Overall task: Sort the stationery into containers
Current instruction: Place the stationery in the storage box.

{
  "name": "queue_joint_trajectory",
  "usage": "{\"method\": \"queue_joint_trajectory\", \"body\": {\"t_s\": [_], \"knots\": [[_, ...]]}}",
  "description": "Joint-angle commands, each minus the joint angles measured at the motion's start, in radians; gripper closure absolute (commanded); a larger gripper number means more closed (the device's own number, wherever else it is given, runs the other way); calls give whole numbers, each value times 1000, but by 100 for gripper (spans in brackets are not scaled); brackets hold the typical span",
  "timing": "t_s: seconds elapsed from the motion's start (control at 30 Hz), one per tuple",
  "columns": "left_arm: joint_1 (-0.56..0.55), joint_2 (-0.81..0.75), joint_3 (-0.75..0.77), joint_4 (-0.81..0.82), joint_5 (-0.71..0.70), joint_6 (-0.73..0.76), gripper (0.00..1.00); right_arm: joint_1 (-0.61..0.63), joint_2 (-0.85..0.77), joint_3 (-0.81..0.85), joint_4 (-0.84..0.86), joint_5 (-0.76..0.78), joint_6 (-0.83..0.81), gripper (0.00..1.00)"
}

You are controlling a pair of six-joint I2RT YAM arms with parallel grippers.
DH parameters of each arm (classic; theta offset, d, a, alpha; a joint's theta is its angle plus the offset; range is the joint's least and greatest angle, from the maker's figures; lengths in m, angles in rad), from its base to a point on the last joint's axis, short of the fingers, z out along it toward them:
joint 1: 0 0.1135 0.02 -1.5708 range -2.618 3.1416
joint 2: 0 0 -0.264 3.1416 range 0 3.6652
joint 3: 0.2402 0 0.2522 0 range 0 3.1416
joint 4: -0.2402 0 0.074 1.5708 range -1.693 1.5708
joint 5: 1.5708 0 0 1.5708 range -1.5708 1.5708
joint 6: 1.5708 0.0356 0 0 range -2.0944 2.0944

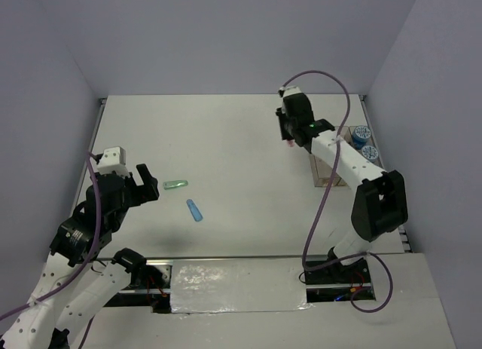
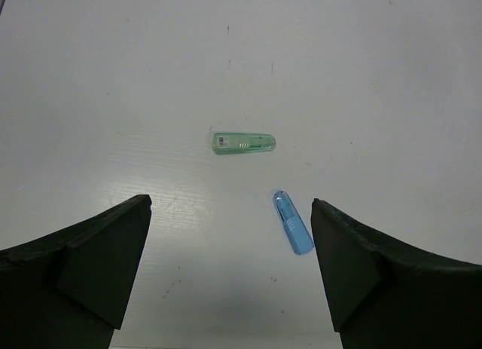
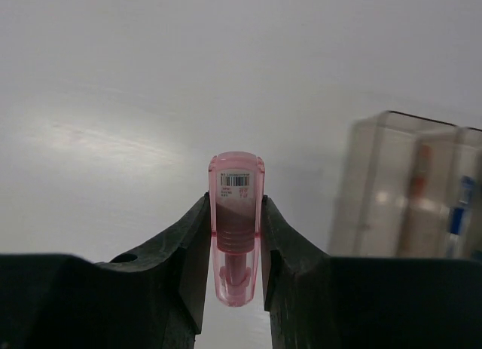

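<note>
Pink piece (image 3: 236, 221) near bins (image 3: 367, 187); red pen (image 3: 419, 185), seemingly, inside.

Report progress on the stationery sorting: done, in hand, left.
Done: two blue-and-white rolls appear to sit in the clear bins, where a blurred red pen and blue pen also show. In hand: the right gripper fingers clamp the pink piece short of the bins. Left: the green piece and blue piece lie on the table below the open left gripper.

Three oblong pieces (image 2: 244, 143) (green, blue (image 2: 293, 222), pink (image 3: 236, 228)), two patterned rolls (image 1: 362, 134).
</note>
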Motion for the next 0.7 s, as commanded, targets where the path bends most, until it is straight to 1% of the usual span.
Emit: {"method": "queue_joint_trajectory", "body": {"t_s": [0.0,0.07,0.1,0.17,0.23,0.3,0.4,0.5,0.53,0.57,0.6,0.63,0.67], "knots": [[3,-12,14,35,8,4,1,-102,16,1,-36,46,-140,100],[3,-12,14,35,7,3,1,-148,37,33,-49,104,-156,100],[3,-11,16,35,8,6,1,-156,68,51,-77,173,-156,100],[3,-5,16,35,10,6,1,-202,103,100,-109,225,-134,100],[3,-2,16,35,10,6,1,-233,145,126,-147,226,-111,100],[2,-2,16,33,7,4,1,-262,154,116,-140,214,-87,100],[2,-3,16,36,13,7,1,-282,171,94,-122,207,-73,92],[2,3,16,36,13,6,1,-294,188,97,-125,206,-62,92],[2,5,17,35,14,7,1,-294,192,102,-125,209,-62,88],[2,3,16,36,17,9,1,-296,195,106,-129,209,-58,80],[0,5,16,36,16,7,1,-294,203,114,-143,206,-55,56],[0,2,16,36,16,7,1,-296,203,129,-152,200,-48,41],[0,0,16,38,19,9,1,-294,203,134,-158,177,-41,15]]}}
